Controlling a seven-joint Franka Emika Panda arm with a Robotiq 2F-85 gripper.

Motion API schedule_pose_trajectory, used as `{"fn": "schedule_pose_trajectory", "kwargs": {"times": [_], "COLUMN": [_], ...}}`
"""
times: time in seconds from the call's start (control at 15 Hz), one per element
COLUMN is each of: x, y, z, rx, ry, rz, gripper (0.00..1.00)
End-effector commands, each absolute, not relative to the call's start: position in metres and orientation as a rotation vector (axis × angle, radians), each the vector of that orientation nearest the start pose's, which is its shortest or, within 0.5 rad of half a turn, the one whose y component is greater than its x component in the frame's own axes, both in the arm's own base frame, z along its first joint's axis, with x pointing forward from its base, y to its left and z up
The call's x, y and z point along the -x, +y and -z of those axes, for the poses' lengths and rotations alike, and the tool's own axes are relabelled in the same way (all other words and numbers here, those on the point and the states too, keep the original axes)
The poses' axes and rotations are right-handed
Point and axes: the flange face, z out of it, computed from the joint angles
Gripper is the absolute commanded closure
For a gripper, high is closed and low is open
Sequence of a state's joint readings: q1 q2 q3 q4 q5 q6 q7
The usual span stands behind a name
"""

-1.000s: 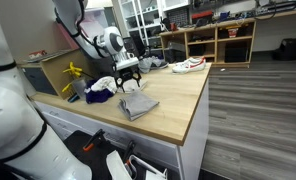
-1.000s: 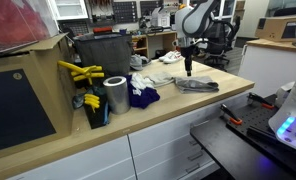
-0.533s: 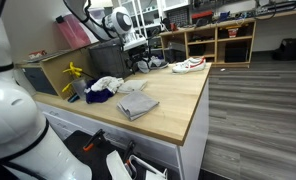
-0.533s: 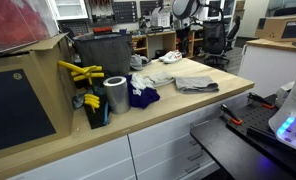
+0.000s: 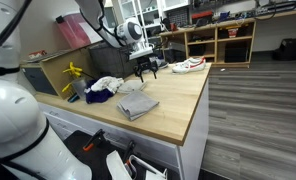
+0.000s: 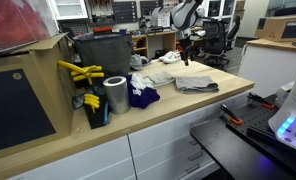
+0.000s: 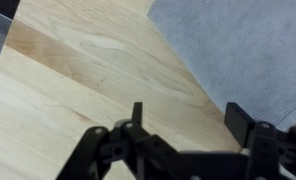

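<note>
My gripper (image 7: 188, 118) hangs open over the wooden table top (image 7: 78, 70), with nothing between its two black fingers. In the wrist view a grey folded cloth (image 7: 238, 50) lies at the upper right, its edge just beyond one fingertip (image 7: 238, 122). In both exterior views the gripper (image 5: 145, 70) (image 6: 185, 58) hovers a little above the table, just behind the grey cloth (image 5: 138, 103) (image 6: 196, 84), toward the table's far end. It touches nothing.
A heap of white and blue cloths (image 5: 106, 88) (image 6: 143, 90) lies beside the grey one. A metal can (image 6: 115, 95), yellow tools (image 6: 80, 72) and a black bin (image 6: 100, 55) stand at one end. A white shoe (image 5: 188, 65) sits at the far edge.
The gripper rose from above the grey cloth, swung up and back, then came down again past the cloth's far edge. The cloths have not moved.
</note>
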State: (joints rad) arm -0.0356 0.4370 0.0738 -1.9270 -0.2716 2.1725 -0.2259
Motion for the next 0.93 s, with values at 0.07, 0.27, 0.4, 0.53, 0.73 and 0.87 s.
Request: {"fn": "schedule_pose_trajectory", "kwargs": {"times": [0.07,0.27,0.4,0.53,0.73,0.87], "x": [-0.603,-0.599,-0.595,-0.588,-0.577,-0.573], "y": [0.020,0.035,0.044,0.053,0.063,0.064], "z": [-0.215,-0.199,-0.191,-0.187,-0.183,-0.182], "rx": [3.262,3.297,3.314,3.322,3.323,3.332], "ry": [-0.526,-0.436,-0.329,-0.230,-0.124,-0.069], "rz": [-0.277,-0.188,-0.148,-0.123,-0.143,-0.154], "gripper": [0.54,0.78,0.92,1.00,1.00,1.00]}}
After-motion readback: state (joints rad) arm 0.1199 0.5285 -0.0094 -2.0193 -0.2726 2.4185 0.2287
